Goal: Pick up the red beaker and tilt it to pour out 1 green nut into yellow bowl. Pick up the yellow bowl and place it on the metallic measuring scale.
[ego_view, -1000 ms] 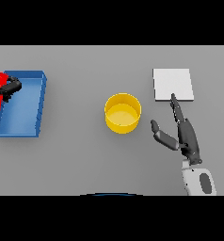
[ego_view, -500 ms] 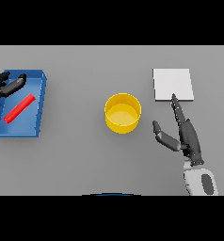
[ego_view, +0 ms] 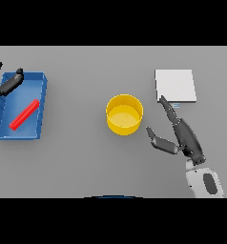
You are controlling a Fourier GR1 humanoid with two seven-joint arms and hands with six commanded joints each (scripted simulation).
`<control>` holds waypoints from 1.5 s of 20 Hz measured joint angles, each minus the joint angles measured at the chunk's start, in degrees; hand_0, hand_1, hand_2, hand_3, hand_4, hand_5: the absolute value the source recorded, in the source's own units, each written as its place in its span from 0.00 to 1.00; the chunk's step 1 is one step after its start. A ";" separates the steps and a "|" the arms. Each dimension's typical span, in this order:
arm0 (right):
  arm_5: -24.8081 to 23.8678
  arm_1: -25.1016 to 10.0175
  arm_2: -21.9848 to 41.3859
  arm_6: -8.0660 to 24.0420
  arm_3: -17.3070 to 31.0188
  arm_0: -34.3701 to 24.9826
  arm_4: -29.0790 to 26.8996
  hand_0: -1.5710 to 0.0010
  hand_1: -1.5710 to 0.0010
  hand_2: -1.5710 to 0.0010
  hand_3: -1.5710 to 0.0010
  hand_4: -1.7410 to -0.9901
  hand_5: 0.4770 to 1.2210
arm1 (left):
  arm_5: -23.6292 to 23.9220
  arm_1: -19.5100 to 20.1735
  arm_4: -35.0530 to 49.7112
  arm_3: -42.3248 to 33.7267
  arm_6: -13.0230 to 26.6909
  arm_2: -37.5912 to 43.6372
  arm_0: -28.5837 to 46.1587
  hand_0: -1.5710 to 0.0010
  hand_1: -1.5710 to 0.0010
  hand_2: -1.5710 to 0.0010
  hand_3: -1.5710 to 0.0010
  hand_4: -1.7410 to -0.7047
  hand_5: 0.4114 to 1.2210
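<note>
The yellow bowl [ego_view: 124, 114] stands upright near the middle of the grey table [ego_view: 87, 162], and the right hand [ego_view: 183, 136] lies just beside it at about four o'clock from the bowl, apart from its wall. That hand is released: its fingers stretch straight toward eleven o'clock, the thumb splayed out toward the bowl, holding nothing. From the hand the bowl lies at about ten o'clock, so the right arm is by far the nearer one for lifting it. The metallic measuring scale [ego_view: 175, 85], a pale square plate, sits at about twelve o'clock from the right hand and two o'clock from the bowl, near both, with bare table between, so nothing appears to block a short carry. No green nut is to be seen inside the bowl. Far off at nine o'clock, a blue tray [ego_view: 40, 84] holds a red piece [ego_view: 24, 114] lying flat, its long axis running from seven to one o'clock; this looks to be the red beaker. The left hand [ego_view: 7, 84] hangs over the tray's far corner, fingers relaxed and empty, apart from the red piece.
</note>
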 measured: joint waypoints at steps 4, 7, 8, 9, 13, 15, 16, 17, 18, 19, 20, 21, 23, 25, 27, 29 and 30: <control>5.72 -8.47 5.46 4.43 2.17 -9.13 10.50 1.00 1.00 1.00 1.00 0.69 0.30 | -0.35 -0.92 0.94 0.71 -0.62 0.62 -0.60 1.00 1.00 1.00 1.00 0.99 0.31; 8.97 -12.23 11.40 1.47 4.39 -15.54 18.13 1.00 1.00 1.00 1.00 0.68 0.30 | -0.37 -1.04 1.18 0.50 -1.18 0.61 -0.05 1.00 1.00 1.00 1.00 0.99 0.32; 10.02 -13.36 13.15 0.20 5.07 -17.69 20.24 1.00 1.00 1.00 1.00 0.68 0.30 | -0.11 -0.99 1.18 -0.58 -1.07 0.32 0.25 1.00 1.00 1.00 1.00 0.99 0.32; 10.50 -13.42 15.29 0.17 6.78 -19.21 22.78 1.00 1.00 1.00 1.00 0.69 0.31 | -0.15 -1.00 1.21 -0.43 -1.29 0.42 0.15 1.00 1.00 1.00 1.00 0.99 0.33; 14.87 -14.42 20.11 -2.32 11.23 -26.20 26.66 1.00 1.00 1.00 1.00 0.70 0.31 | -0.52 -0.34 1.90 -0.56 -1.37 0.97 0.53 1.00 1.00 1.00 1.00 0.99 0.34; 16.68 -14.58 21.78 -3.15 14.94 -29.57 27.97 1.00 1.00 1.00 1.00 0.70 0.31 | -0.78 -0.10 2.13 -0.62 -2.00 1.16 0.85 1.00 1.00 1.00 1.00 0.98 0.34; 17.62 -14.77 22.68 -3.67 16.55 -30.95 28.63 1.00 1.00 1.00 1.00 0.69 0.31 | -1.08 -0.47 2.13 -0.01 -2.02 1.18 0.41 1.00 1.00 1.00 1.00 0.98 0.34; 18.71 -14.80 23.43 -3.55 17.13 -31.50 29.08 1.00 1.00 1.00 1.00 0.69 0.30 | -1.10 -0.23 2.29 -0.28 -2.09 1.21 0.89 1.00 1.00 1.00 1.00 0.98 0.34; 19.23 -14.44 24.70 -3.98 18.11 -32.49 29.97 1.00 1.00 1.00 1.00 0.69 0.30 | -1.15 -0.09 2.41 0.12 -1.87 1.48 0.66 1.00 1.00 1.00 1.00 0.98 0.34; 19.48 -14.20 25.48 -3.68 19.33 -33.46 30.83 1.00 1.00 1.00 1.00 0.69 0.30 | -1.28 -0.40 2.51 0.05 -2.28 1.46 0.60 1.00 1.00 1.00 1.00 0.98 0.34; 19.94 -14.20 26.46 -4.07 20.11 -34.15 31.59 1.00 1.00 1.00 1.00 0.68 0.30 | -1.54 -0.53 2.80 0.54 -2.49 1.66 0.79 1.00 1.00 1.00 1.00 0.98 0.34; 20.50 -13.26 27.08 -3.21 21.59 -35.22 32.04 1.00 1.00 1.00 1.00 0.67 0.31 | -1.21 -0.36 2.86 0.19 -2.43 1.62 1.36 1.00 1.00 1.00 1.00 0.98 0.34; 21.07 -13.11 27.90 -3.91 23.89 -36.79 32.65 1.00 1.00 1.00 1.00 0.64 0.32 | -1.47 -0.43 2.99 0.27 -3.16 1.82 1.25 1.00 1.00 1.00 1.00 0.98 0.34; 22.33 -12.50 28.96 -3.81 25.72 -38.47 33.29 1.00 1.00 1.00 1.00 0.63 0.34 | -1.09 -0.58 2.83 0.48 -2.47 1.73 0.99 1.00 1.00 1.00 1.00 0.98 0.33; 23.89 -12.02 29.43 -3.35 26.65 -39.26 33.32 1.00 1.00 1.00 1.00 0.61 0.35 | -1.19 0.49 3.02 -0.48 -3.66 2.01 2.08 1.00 1.00 1.00 1.00 0.99 0.34; 23.93 -10.60 30.07 -2.47 28.27 -39.89 33.74 1.00 1.00 1.00 1.00 0.59 0.37 | -1.48 0.25 3.12 -0.37 -3.55 1.98 1.72 1.00 1.00 1.00 1.00 0.99 0.34; 24.39 -10.78 29.77 -2.60 27.93 -39.93 33.36 1.00 1.00 1.00 1.00 0.58 0.38 | -1.34 -0.09 3.24 -0.60 -4.29 1.93 2.20 1.00 1.00 1.00 1.00 0.99 0.34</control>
